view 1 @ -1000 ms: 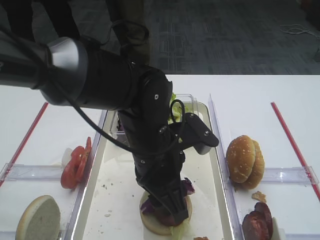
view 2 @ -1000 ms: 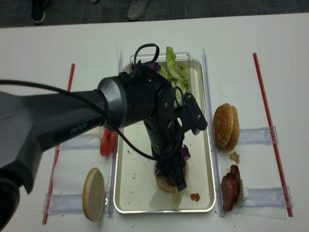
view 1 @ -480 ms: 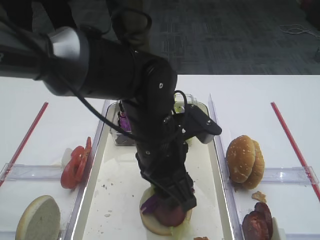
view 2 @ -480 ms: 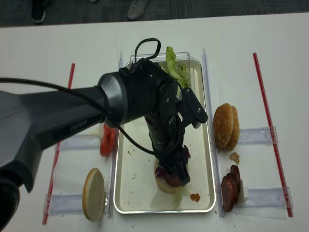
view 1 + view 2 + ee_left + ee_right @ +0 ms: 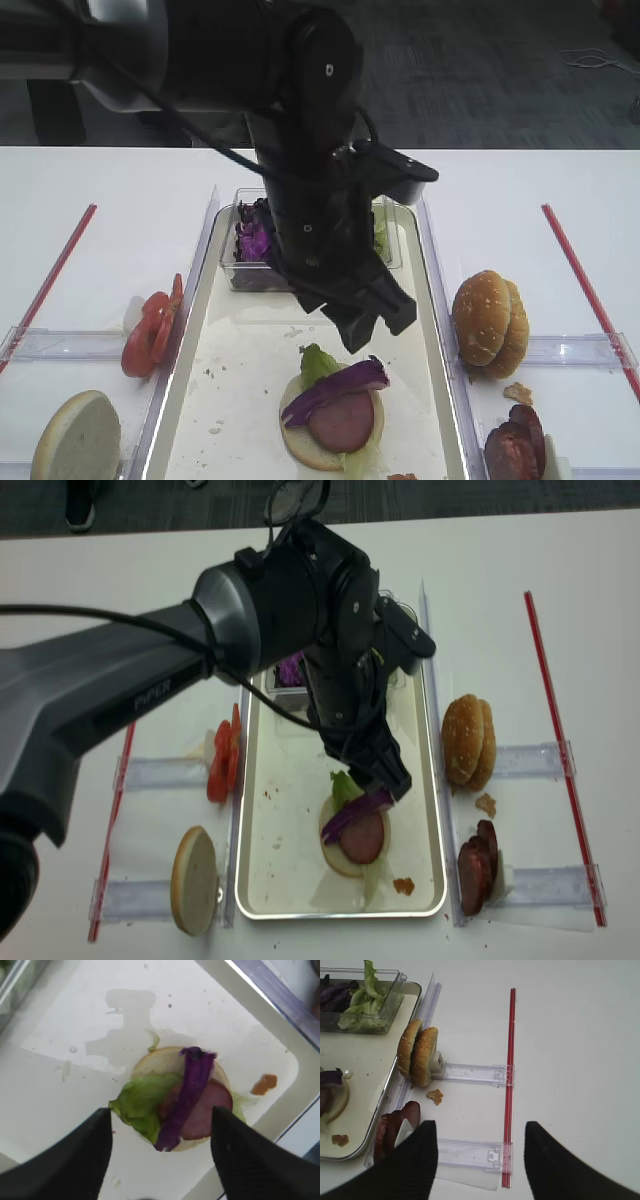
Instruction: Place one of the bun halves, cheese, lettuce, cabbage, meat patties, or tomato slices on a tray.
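Left tool (image 5: 159, 1147) spread wide, empty, above cabbage (image 5: 186, 1096) on stacked bun (image 5: 305, 442)

White table (image 5: 520, 570) carries everything. Cream tray (image 5: 258, 870) sits in the middle. Left of it: tomato slices (image 5: 222, 765), a pale bun half (image 5: 194, 880), clear plastic strips (image 5: 160, 773), a red strip (image 5: 112, 830). Right of it: seeded bun halves (image 5: 468, 742) on edge, meat patties (image 5: 476, 868), a crumb (image 5: 486, 805), another red strip (image 5: 560, 750).
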Motion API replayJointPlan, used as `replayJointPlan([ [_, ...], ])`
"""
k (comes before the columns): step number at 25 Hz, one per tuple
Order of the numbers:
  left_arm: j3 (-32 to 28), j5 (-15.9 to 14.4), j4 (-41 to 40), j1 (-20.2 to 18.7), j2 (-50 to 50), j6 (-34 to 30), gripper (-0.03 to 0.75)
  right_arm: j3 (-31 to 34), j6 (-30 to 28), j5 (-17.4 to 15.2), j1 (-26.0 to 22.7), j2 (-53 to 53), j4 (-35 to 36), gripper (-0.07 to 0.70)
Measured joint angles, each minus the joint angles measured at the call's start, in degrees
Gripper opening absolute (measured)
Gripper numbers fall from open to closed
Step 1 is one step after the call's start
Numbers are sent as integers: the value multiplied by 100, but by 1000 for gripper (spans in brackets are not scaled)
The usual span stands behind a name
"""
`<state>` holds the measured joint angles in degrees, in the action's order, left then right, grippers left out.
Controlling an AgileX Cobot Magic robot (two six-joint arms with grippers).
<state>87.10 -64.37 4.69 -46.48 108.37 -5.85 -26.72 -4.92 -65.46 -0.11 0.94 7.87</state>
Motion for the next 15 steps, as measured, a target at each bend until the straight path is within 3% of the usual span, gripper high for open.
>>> replayJointPlan([
  [9, 219, -353, -67, 608, 9, 1697, 410, 0, 0, 0, 0, 0, 0, 437],
  [15, 219, -527, -94, 990, 9, 2034, 410, 0, 0, 0, 0, 0, 0, 437],
])
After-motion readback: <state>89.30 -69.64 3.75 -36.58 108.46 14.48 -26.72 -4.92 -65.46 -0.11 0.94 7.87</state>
